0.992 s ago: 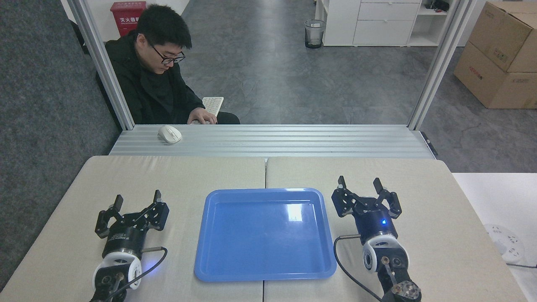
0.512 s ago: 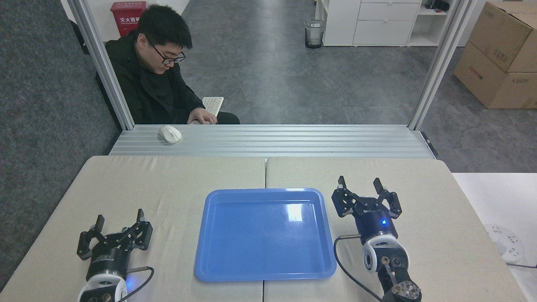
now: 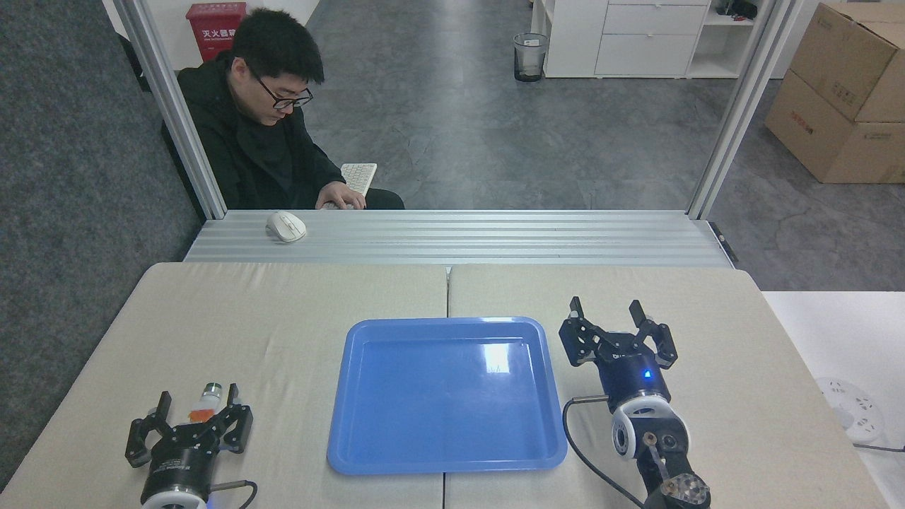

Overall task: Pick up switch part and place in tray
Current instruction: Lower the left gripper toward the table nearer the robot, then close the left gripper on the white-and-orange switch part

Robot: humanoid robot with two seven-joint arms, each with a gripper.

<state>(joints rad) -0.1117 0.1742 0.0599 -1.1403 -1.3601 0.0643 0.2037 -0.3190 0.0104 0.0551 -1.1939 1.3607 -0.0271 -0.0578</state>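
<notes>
Moved: left end effector (image 3: 196, 411) has drawn back toward the near edge of the beige padded surface (image 3: 297, 311) since a second ago, uncovering a small white plastic switch part with an orange middle and a silver-green cylindrical tip (image 3: 206, 401); right end effector (image 3: 614, 314) has stayed where it was.
Switch part: lying on the surface well to the left of the large shallow glossy blue plastic tray (image 3: 339, 431), between the left end effector's spread fingers, close to the right-hand one; whether a finger touches it I cannot tell.
Left end effector: released, fingers apart, gripping nothing, left of the tray near its front corner.
Right end effector: released, fingers spread, just right of the tray's far right corner, a blue light lit on its body.
Tray: flat in the middle of the surface, holding nothing.
Beyond the tray: a white computer mouse (image 3: 285, 226) on a ribbed aluminium ledge (image 3: 495, 237); behind that, a seated person in a black jacket (image 3: 261, 152) with a hand at a white keyboard (image 3: 359, 175).
</notes>
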